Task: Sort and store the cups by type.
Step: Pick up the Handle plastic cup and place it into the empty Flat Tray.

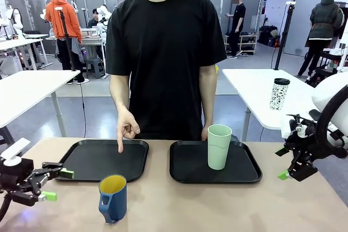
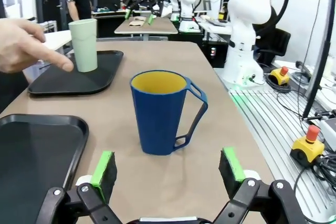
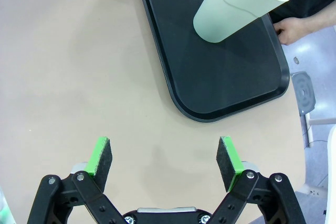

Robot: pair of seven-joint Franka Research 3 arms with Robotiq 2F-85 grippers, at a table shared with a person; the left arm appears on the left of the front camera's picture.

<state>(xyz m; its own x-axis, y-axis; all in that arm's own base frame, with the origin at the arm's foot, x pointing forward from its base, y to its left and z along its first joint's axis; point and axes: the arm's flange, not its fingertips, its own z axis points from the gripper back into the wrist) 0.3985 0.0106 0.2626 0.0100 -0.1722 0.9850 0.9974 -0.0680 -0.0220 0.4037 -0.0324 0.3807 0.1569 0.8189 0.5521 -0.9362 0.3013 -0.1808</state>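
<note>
A dark-blue mug (image 1: 113, 198) with a handle and yellow inside stands on the table in front of the left black tray (image 1: 106, 158). In the left wrist view the mug (image 2: 165, 111) is just ahead of my open left gripper (image 2: 168, 169), apart from its pads. In the front view my left gripper (image 1: 57, 184) hangs left of the mug. A pale mint-green tumbler (image 1: 218, 146) stands upright on the right black tray (image 1: 215, 162). My right gripper (image 1: 288, 173) hovers open at the table's right, away from the tumbler (image 3: 239, 3). The person's finger (image 1: 120, 144) points down at the left tray.
The person stands at the far edge, the other hand (image 3: 294, 27) by the right tray's rim (image 3: 226, 111). A white black-patterned tumbler with a black lid (image 1: 279, 94) stands on another table behind. Bare tabletop lies between the mug and my right gripper.
</note>
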